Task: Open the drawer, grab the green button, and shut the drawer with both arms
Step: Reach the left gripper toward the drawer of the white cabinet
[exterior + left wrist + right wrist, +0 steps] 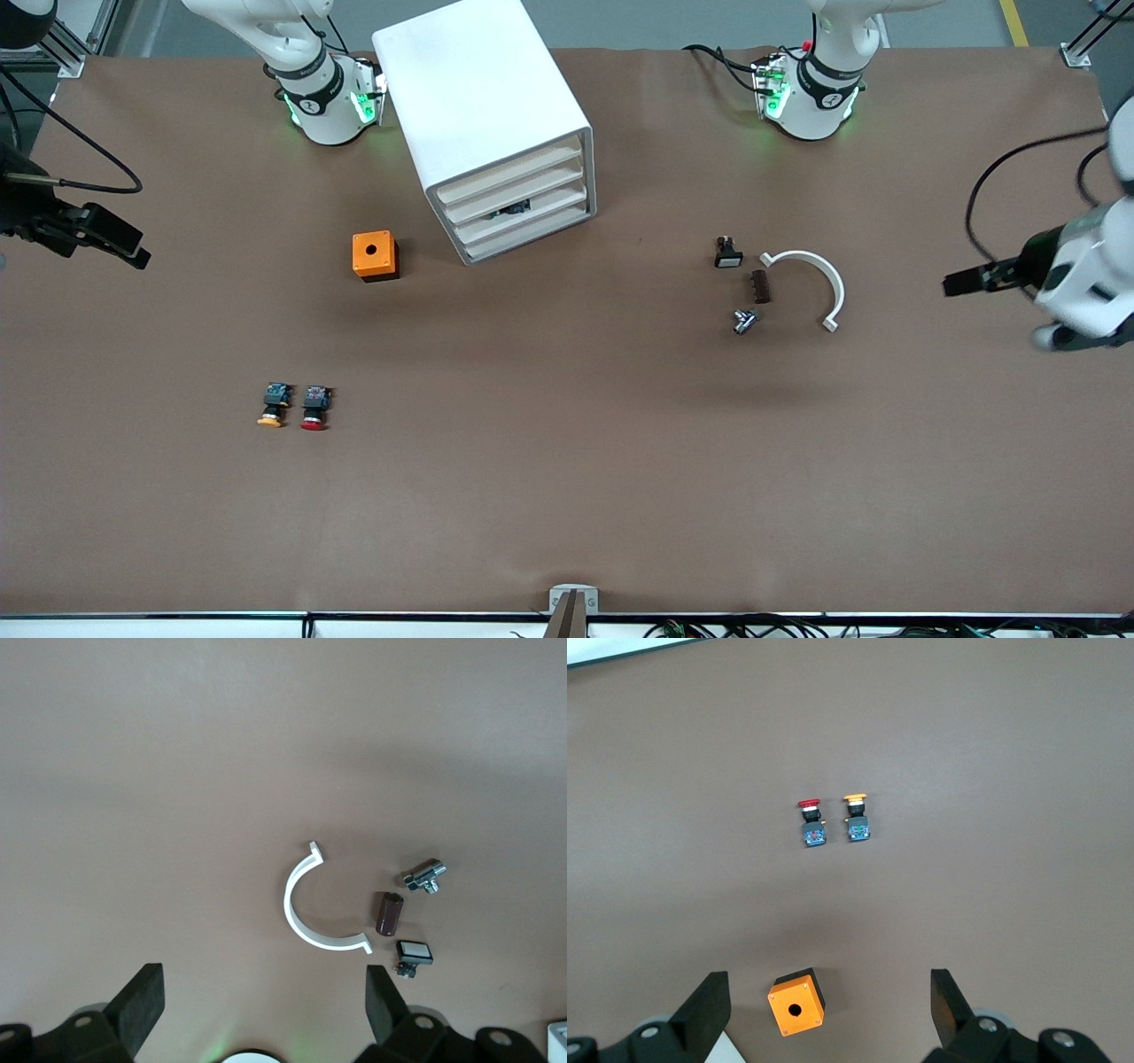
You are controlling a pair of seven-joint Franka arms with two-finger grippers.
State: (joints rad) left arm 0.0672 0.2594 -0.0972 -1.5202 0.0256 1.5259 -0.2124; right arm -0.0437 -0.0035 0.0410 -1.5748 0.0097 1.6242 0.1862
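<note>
One cabinet (496, 124), four drawers (523, 208), two capped buttons (294, 406), one orange box (375, 255)

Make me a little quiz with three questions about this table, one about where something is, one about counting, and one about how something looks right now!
1. What lies beside the orange-capped button?
A. red-capped button
B. white curved clip
C. orange box

2. How many drawers does the white cabinet have?
A. two
B. four
C. six

3. How are the cabinet's drawers?
A. all pushed in
B. one pulled fully out
C. all on the table

Answers: 1 A, the red-capped button sits right beside it. 2 B, four drawer fronts are stacked. 3 A, no drawer sticks out of the cabinet front.
</note>
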